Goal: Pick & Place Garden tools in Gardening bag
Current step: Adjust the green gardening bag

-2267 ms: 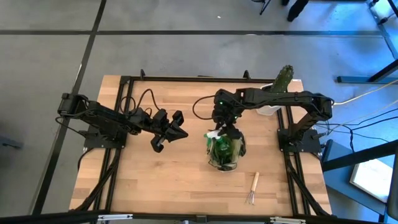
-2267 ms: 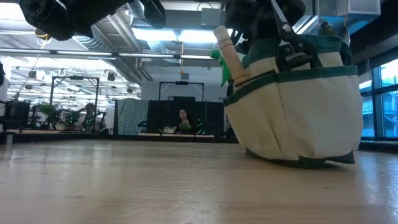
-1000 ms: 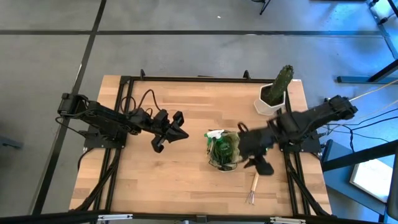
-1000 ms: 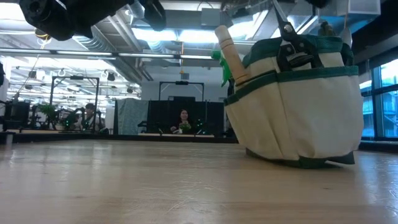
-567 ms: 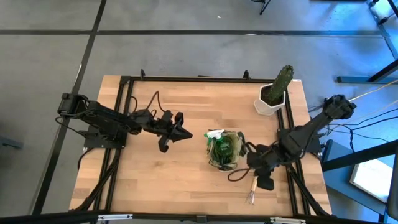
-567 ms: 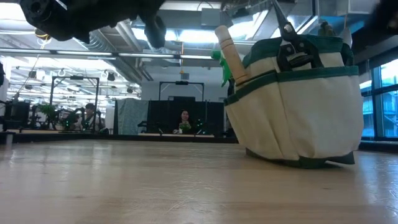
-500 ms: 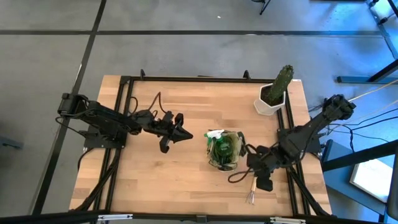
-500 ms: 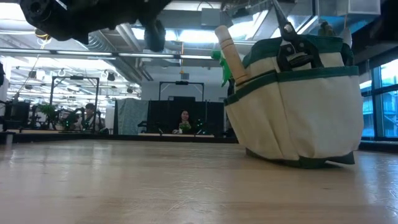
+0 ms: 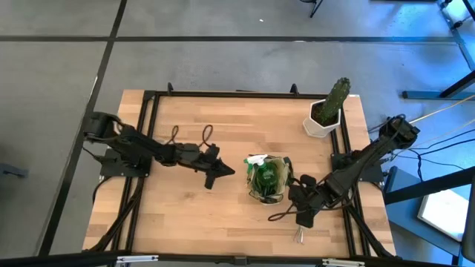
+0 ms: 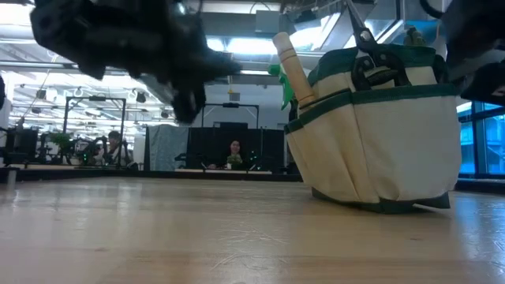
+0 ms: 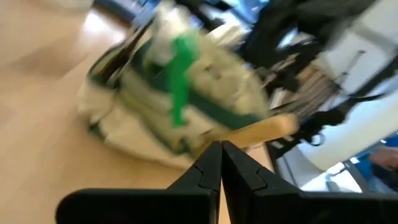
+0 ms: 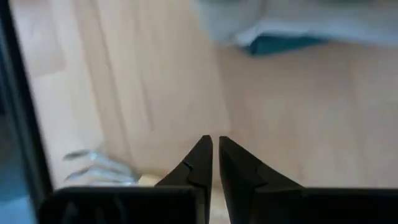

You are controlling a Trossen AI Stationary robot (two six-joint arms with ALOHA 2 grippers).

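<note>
Right jaws — wider, nearer hand fork (image 9: 299, 236)

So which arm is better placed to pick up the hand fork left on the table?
The right. Its end effector is directly over the hand fork, while the left end effector sits on the gardening bag's far side.

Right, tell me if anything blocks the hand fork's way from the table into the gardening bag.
Nothing visible does. The hand fork lies on bare table near the gardening bag, with the right gripper low over its handle; it does not hold the handle.
</note>
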